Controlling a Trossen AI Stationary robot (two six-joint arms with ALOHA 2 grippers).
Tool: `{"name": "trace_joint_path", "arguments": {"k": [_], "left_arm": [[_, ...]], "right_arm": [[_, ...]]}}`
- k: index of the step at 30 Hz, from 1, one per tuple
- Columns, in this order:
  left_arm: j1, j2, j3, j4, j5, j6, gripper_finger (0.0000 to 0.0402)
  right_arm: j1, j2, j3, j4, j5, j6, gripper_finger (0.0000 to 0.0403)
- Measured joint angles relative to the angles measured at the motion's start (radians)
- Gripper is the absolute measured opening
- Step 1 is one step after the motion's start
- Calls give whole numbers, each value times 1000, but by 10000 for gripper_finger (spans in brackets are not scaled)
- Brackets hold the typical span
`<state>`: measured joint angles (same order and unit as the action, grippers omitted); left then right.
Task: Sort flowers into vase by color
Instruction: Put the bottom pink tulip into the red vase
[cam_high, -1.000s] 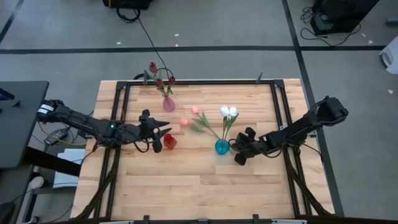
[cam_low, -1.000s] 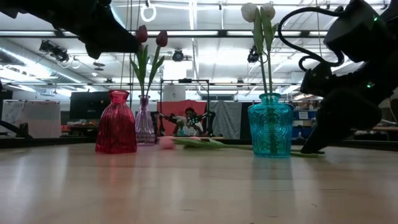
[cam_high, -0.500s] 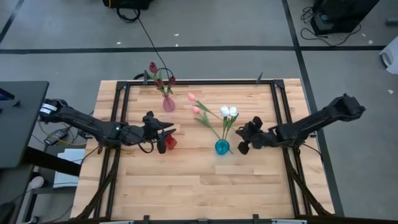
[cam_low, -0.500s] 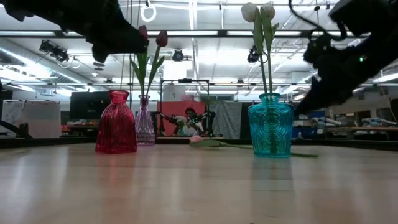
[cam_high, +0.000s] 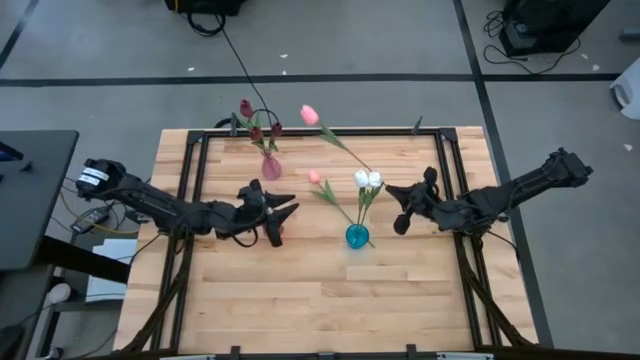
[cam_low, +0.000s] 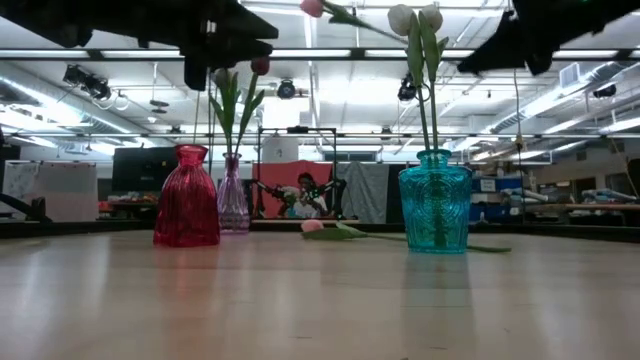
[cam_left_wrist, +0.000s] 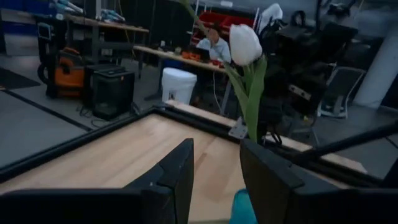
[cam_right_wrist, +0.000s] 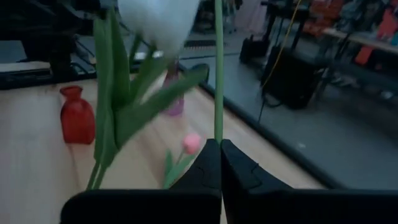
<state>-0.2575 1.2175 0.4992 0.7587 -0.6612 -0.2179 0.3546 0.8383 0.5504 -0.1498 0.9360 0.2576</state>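
R gripper (cam_high: 404, 204), right of centre in high view, pinched tight on stem of pink tulip (cam_high: 309, 114), head up near table's top edge. L gripper (cam_high: 283, 213), centre-left over red vase (cam_low: 186, 196), fingers apart, empty. 2nd pink tulip (cam_high: 314, 176) lies on table centre.

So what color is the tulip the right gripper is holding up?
Pink tulip, held by the right gripper; clearest in the high view.
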Motion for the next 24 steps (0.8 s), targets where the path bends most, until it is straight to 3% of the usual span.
{"name": "trace_joint_path", "arguments": {"k": [9,14,24], "left_arm": [[31,0,126,-71,90,22,136],[35,0,252,-179,106,80,136],[33,59,347,-129,219,144,136]], "right_arm": [[146,-4,171,-115,166,-101,2],[221,26,234,-115,153,-102,2],[300,195,247,54,65,-54,4]]}}
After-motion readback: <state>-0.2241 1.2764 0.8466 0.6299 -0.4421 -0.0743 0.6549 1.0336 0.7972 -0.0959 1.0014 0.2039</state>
